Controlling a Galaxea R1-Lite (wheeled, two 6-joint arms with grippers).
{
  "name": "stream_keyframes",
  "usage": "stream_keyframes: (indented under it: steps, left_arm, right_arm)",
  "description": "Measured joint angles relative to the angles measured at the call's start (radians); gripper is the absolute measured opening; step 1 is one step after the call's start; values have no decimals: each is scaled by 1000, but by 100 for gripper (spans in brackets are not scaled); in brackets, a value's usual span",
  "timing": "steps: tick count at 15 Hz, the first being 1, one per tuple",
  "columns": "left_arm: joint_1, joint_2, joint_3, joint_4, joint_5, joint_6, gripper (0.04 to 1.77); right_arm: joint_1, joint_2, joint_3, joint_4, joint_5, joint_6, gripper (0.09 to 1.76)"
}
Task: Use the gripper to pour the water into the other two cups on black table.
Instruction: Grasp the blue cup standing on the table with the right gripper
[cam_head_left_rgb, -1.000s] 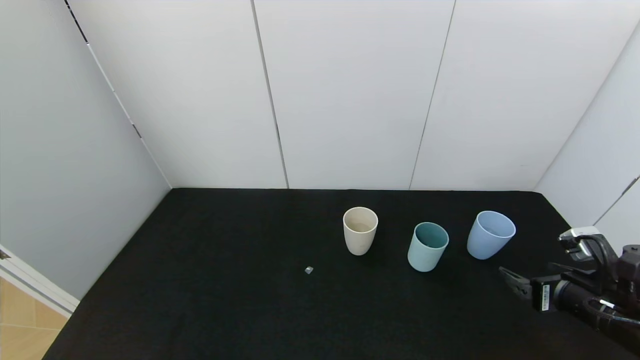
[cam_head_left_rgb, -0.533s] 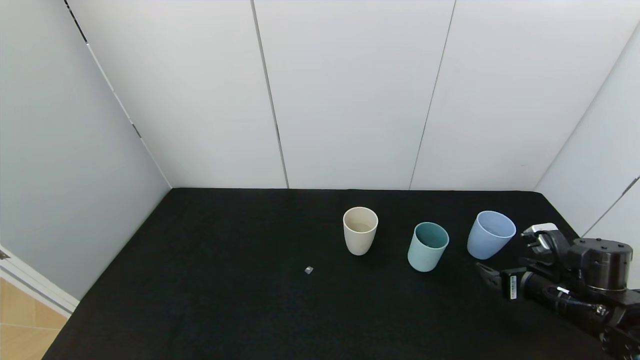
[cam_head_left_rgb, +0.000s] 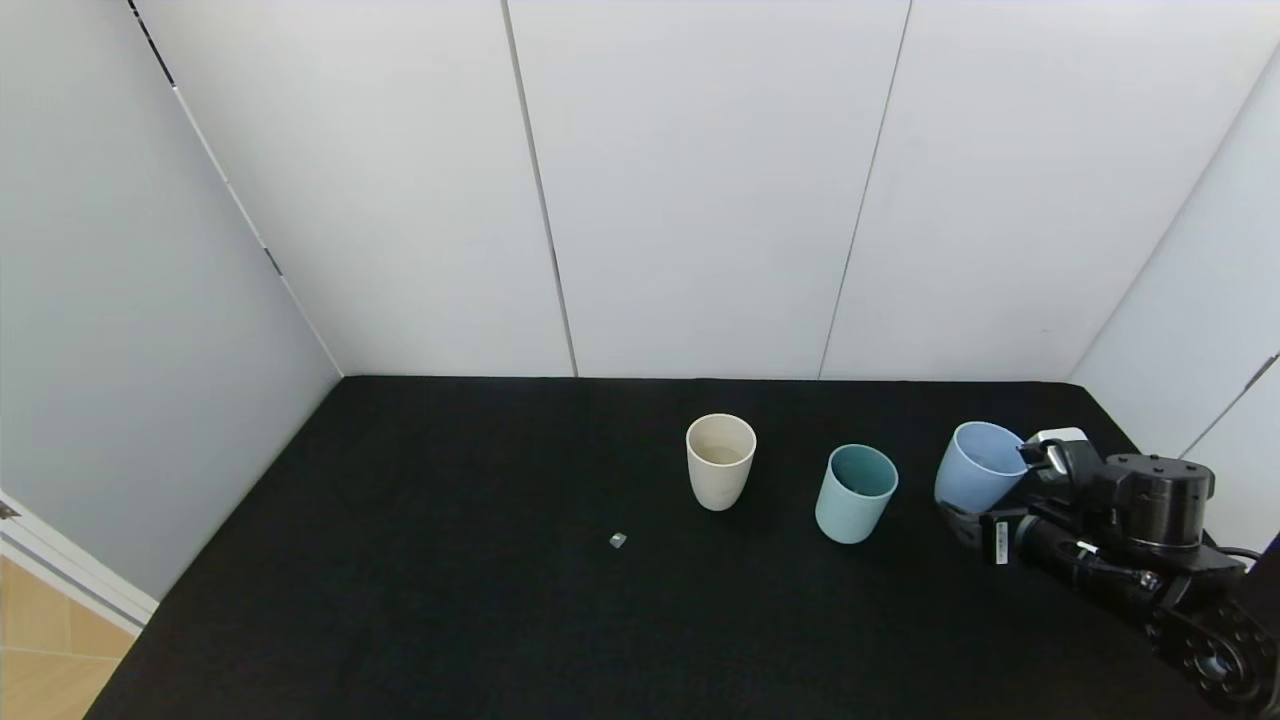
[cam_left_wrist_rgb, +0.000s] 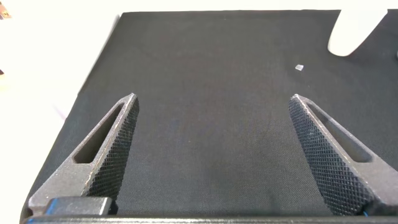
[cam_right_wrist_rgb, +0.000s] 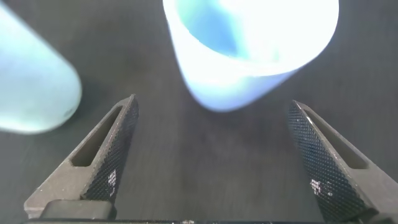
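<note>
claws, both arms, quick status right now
Left claw: open, empty, over the black table.
Right claw: open, holding nothing, just short of the light blue cup.

Right tool (cam_head_left_rgb: 985, 500) advanced leftward — now beside light blue cup (cam_head_left_rgb: 975, 468), jaws spread.

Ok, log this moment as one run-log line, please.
phase: approach | right gripper: open, beside light blue cup, not gripping | left gripper: open, idle over black table | cream cup, teal cup: upright, untouched
</note>
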Motion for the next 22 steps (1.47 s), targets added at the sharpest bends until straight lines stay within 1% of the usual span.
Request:
stream_keyframes:
  steps: [10, 20, 21, 22]
  left_arm:
    - [0, 0, 0, 0, 0, 0, 172]
    - [0, 0, 0, 0, 0, 0, 172]
    - [0, 0, 0, 0, 0, 0, 172]
    - [0, 0, 0, 0, 0, 0, 172]
  right_arm:
    - [-16, 86, -129, 4, -24, -7, 171]
    - [-32, 117, -186, 5, -24, -20, 171]
    - [-33, 117, -187, 5, -23, -20, 152]
    - [-34, 118, -187, 5, -23, -20, 136]
